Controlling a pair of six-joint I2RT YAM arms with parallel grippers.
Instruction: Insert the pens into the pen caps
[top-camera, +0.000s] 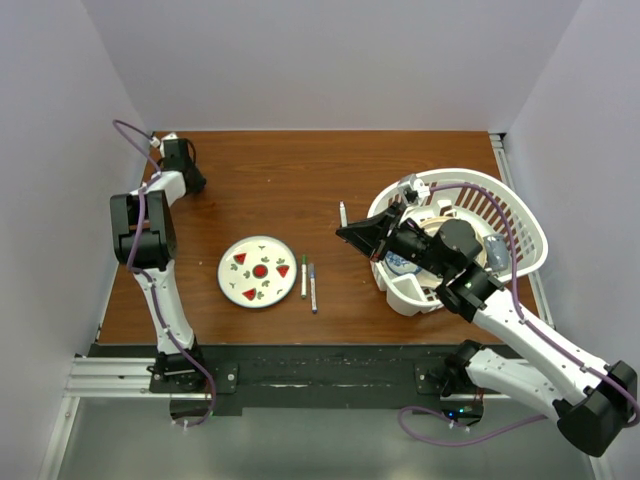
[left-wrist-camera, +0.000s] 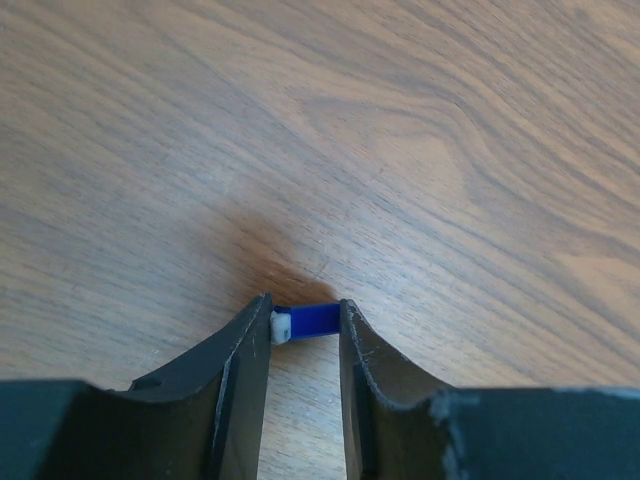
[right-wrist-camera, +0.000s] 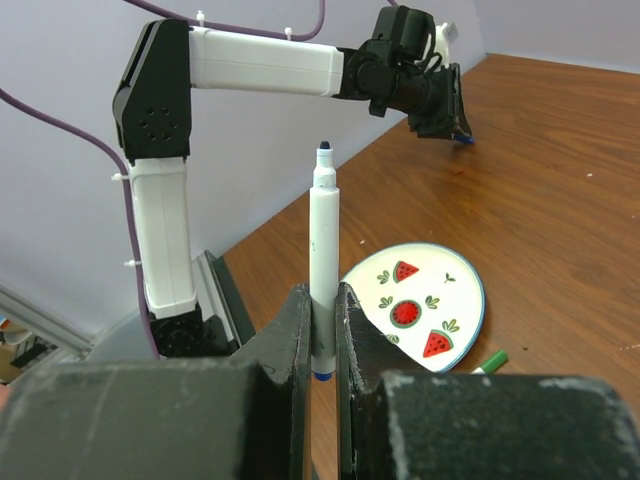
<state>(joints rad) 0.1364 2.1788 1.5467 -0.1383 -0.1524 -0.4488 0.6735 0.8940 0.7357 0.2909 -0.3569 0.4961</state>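
My left gripper (top-camera: 193, 178) is at the table's far left corner, shut on a short blue pen cap (left-wrist-camera: 305, 322) just above the wood; the cap also shows in the right wrist view (right-wrist-camera: 466, 140). My right gripper (top-camera: 345, 232) is mid-table, left of the basket, shut on a white pen (right-wrist-camera: 323, 250) whose dark tip points away from the jaws; the pen also shows from above (top-camera: 343, 213). Two more pens lie side by side right of the plate: a white one with a green end (top-camera: 304, 277) and a darker grey one (top-camera: 312, 288).
A round white plate with red watermelon marks (top-camera: 240, 287) lies front left of centre. A white slatted basket (top-camera: 520, 225) holding a smaller white bin stands at the right, under my right arm. Walls close the table on three sides.
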